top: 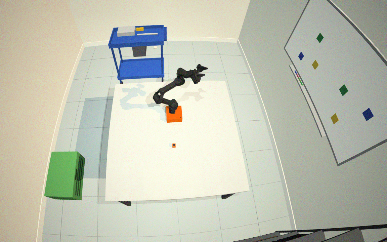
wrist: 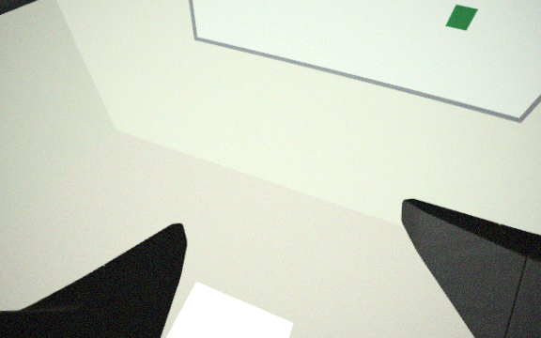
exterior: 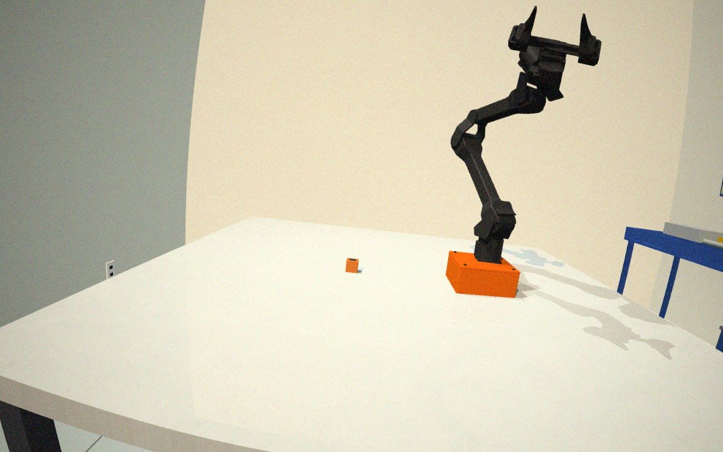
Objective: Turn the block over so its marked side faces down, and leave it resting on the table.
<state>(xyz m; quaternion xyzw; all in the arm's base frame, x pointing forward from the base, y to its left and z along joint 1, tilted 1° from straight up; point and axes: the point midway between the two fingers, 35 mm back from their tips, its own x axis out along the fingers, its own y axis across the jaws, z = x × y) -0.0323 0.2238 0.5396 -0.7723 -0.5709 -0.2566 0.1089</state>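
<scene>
A small orange block [top: 173, 145] [exterior: 352, 265] sits flat on the white table [top: 176, 174] [exterior: 297, 348], in front of the arm's base. Its dark marked side faces up. My gripper [top: 206, 72] [exterior: 559, 10] [wrist: 294, 213] is open and empty. It is high above the table, on the far side of the base from the block, with its fingers pointing away from the table. The block is out of sight in the wrist view.
The orange base box [top: 174, 118] [exterior: 486, 282] carries the arm and stands near the block. A blue cart [top: 140, 68] [exterior: 690, 252] stands beyond the table's back edge. A green cabinet [top: 62, 174] stands on the floor left of the table. A whiteboard [top: 351, 63] [wrist: 346, 38] hangs on a wall.
</scene>
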